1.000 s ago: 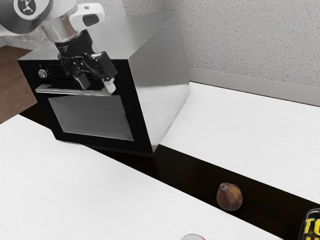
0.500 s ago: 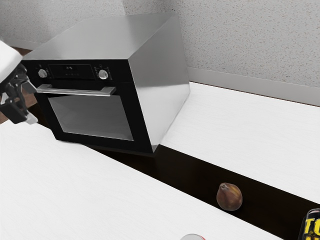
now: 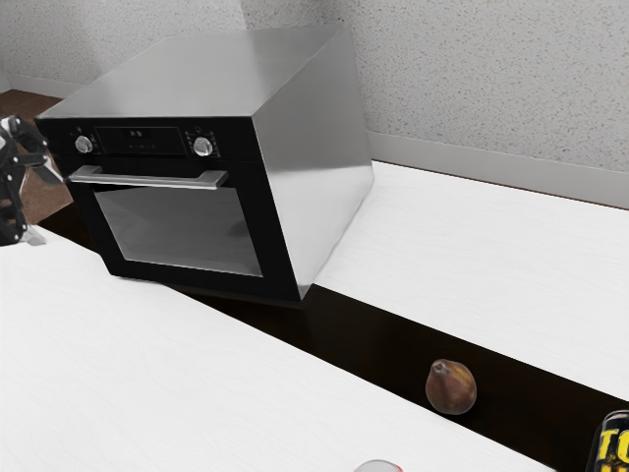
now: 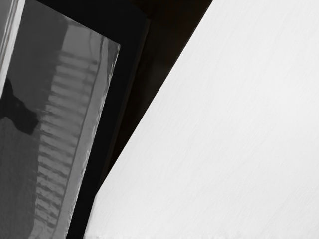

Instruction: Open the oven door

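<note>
Place: is looking like a kitchen
Oven: is standing on the worktop, is showing two knobs and a windowed door
Food: a brown fruit is lying on the worktop's dark strip
Wall: is rising speckled grey behind the worktop

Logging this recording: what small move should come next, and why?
I'd probably ease the black two-finger end effector toward the silver metal bar handle: the fingers stand apart with nothing between them, and the black-framed glass oven door is shut.
</note>
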`<action>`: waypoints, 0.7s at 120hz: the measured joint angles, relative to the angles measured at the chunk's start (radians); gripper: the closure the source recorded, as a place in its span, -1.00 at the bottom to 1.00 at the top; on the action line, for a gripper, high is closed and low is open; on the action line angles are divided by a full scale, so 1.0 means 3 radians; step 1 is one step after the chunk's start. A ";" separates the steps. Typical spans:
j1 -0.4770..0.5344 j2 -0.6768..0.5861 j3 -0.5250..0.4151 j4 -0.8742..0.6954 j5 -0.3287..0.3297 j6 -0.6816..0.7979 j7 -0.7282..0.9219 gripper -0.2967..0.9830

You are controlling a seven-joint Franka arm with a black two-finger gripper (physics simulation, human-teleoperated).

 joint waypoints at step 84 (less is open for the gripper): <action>-0.0153 0.0037 0.0431 0.0005 -0.0017 0.0464 0.1135 -0.54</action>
